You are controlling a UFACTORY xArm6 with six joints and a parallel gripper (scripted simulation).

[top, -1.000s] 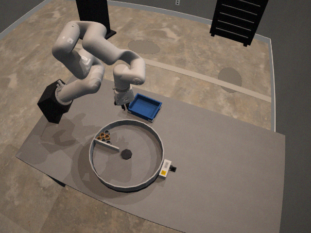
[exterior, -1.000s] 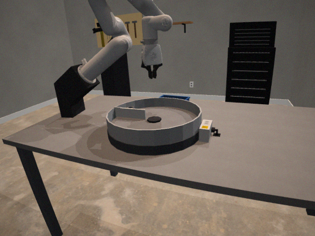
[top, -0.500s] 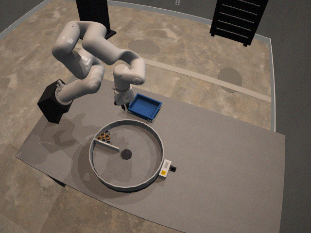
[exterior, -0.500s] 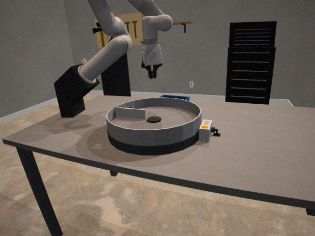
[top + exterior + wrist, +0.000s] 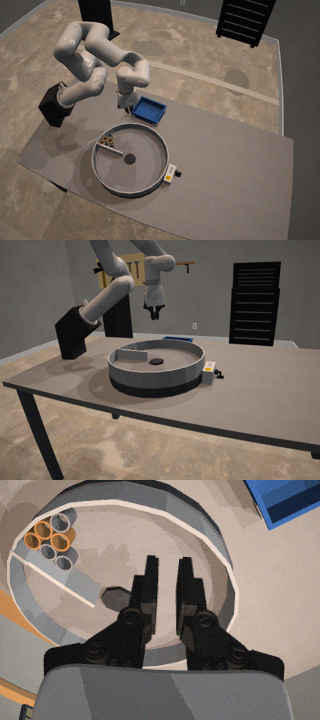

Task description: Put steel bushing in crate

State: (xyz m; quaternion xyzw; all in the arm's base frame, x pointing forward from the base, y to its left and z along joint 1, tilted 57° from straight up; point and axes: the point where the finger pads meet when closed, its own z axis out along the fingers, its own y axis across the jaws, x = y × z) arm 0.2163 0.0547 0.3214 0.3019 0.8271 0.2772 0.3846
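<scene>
The round turning table (image 5: 130,159) with a grey rim stands on the grey table. Several bushings (image 5: 107,140), some brass and some steel grey, are clustered at its upper-left rim behind a short divider wall (image 5: 109,149); the wrist view shows them too (image 5: 52,542). The blue crate (image 5: 149,110) stands just beyond the turning table and is empty. My gripper (image 5: 127,110) hangs high above the turning table, off to one side of the crate, pointing down. Its fingers are nearly closed with a small gap and hold nothing.
A black hub (image 5: 130,158) sits at the turning table's centre. A white control box (image 5: 169,174) is fixed to its right rim. The arm's black base (image 5: 52,107) stands at the table's left corner. A black rack (image 5: 254,303) stands behind the table.
</scene>
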